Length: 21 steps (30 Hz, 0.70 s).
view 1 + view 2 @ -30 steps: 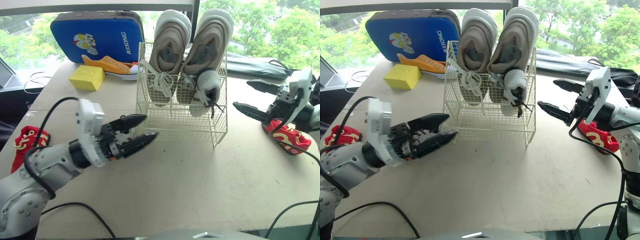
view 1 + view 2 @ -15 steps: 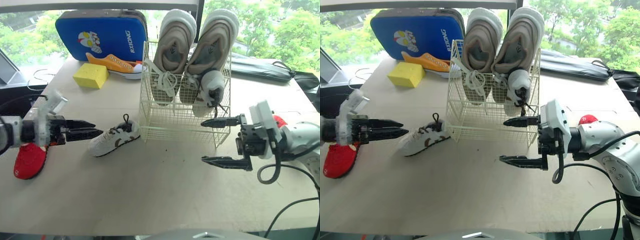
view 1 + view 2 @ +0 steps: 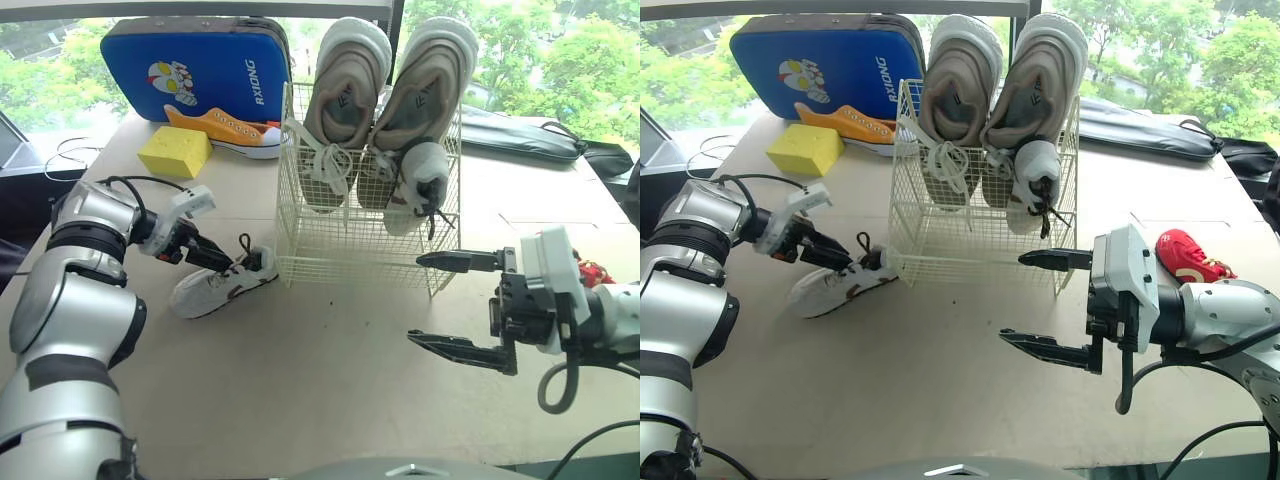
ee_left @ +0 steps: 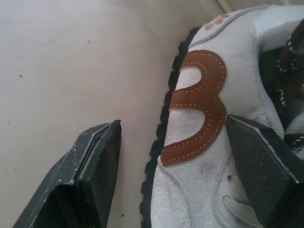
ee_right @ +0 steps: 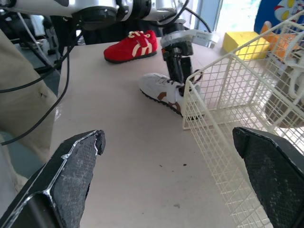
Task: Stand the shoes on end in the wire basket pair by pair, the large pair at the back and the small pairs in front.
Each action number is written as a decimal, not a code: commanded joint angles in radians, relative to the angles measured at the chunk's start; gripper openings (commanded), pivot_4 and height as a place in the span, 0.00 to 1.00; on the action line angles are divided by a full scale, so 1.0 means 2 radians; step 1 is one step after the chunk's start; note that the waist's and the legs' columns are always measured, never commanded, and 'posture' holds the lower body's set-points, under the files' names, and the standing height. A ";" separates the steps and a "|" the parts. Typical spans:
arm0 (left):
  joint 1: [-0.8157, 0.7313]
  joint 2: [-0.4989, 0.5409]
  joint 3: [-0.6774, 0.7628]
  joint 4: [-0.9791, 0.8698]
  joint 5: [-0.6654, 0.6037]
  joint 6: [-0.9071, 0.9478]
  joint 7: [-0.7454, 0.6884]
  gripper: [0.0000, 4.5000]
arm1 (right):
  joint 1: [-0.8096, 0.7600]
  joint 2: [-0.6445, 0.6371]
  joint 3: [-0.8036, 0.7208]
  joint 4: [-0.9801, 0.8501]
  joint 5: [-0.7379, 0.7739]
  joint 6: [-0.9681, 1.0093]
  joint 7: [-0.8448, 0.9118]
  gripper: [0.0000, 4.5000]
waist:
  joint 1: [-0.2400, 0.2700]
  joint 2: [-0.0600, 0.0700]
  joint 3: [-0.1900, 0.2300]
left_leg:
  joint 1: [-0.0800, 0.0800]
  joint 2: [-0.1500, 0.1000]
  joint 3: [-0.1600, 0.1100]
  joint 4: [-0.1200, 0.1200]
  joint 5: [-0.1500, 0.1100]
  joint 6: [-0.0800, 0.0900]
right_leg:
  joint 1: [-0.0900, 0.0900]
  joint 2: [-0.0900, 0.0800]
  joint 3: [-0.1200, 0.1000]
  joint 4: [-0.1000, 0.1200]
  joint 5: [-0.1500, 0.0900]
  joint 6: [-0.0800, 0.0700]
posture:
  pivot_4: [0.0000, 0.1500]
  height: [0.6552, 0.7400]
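A wire basket (image 3: 360, 235) stands mid-table with two large beige shoes (image 3: 345, 95) on end at its back. A small white shoe (image 3: 418, 180) stands on end in its front right part. Its mate, a white shoe with brown trim (image 3: 205, 292), lies on the table by the basket's front left corner. My left gripper (image 3: 232, 264) is open at that shoe's middle, by the laces, one finger (image 4: 95, 166) on the table side, the other (image 4: 256, 161) over the shoe's opening. My right gripper (image 3: 415, 298) hangs open in front of the basket's right corner, holding nothing.
A red shoe (image 3: 1190, 258) lies at the right of the table, another red shoe (image 5: 130, 46) at the left. At the back left are a blue pad (image 3: 195, 65), an orange shoe (image 3: 225, 130) and a yellow block (image 3: 173, 152). A black bag (image 3: 530, 135) lies back right.
My left gripper has moved right, from beside the left red shoe to the white shoe's middle, by the laces. The right gripper has shifted and stays open.
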 commanded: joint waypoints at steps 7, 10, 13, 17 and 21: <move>0.095 0.088 -0.143 -0.172 -0.149 0.024 -0.008 0.60 | 0.002 -0.018 -0.005 -0.009 0.017 -0.017 -0.017 1.00 | -0.007 0.003 -0.003 | 0.001 0.001 0.001 0.000 0.000 0.000 | 0.000 -0.003 0.000 0.000 0.000 0.000 | 1.00 1.00; 0.124 0.114 -0.130 -0.227 -0.191 0.066 -0.008 0.33 | -0.005 -0.023 0.004 0.003 0.007 -0.021 0.002 1.00 | -0.009 0.005 -0.004 | 0.001 0.001 0.001 -0.001 0.000 0.000 | 0.000 -0.003 0.000 0.000 0.000 0.000 | 1.00 1.00; 0.166 0.155 -0.068 -0.286 -0.254 0.125 -0.008 0.13 | -0.015 -0.026 0.013 0.017 -0.002 -0.027 0.021 1.00 | -0.014 0.005 -0.004 | 0.001 0.001 0.001 -0.001 0.000 0.000 | 0.000 -0.003 0.000 0.000 0.000 0.000 | 1.00 1.00; 0.270 0.237 0.072 -0.387 -0.347 0.208 -0.003 0.12 | -0.027 -0.024 0.028 0.036 -0.018 -0.036 0.046 1.00 | -0.016 0.002 -0.001 | 0.001 0.001 0.002 0.000 -0.001 0.001 | -0.001 -0.002 -0.001 0.000 0.000 0.000 | 1.00 1.00; 0.439 0.289 0.283 -0.474 -0.466 0.293 0.060 0.12 | -0.042 -0.014 0.051 0.061 -0.040 -0.049 0.071 1.00 | -0.009 0.000 0.000 | 0.000 0.002 0.000 0.000 -0.001 0.000 | -0.002 -0.001 -0.004 0.000 0.000 0.000 | 1.00 1.00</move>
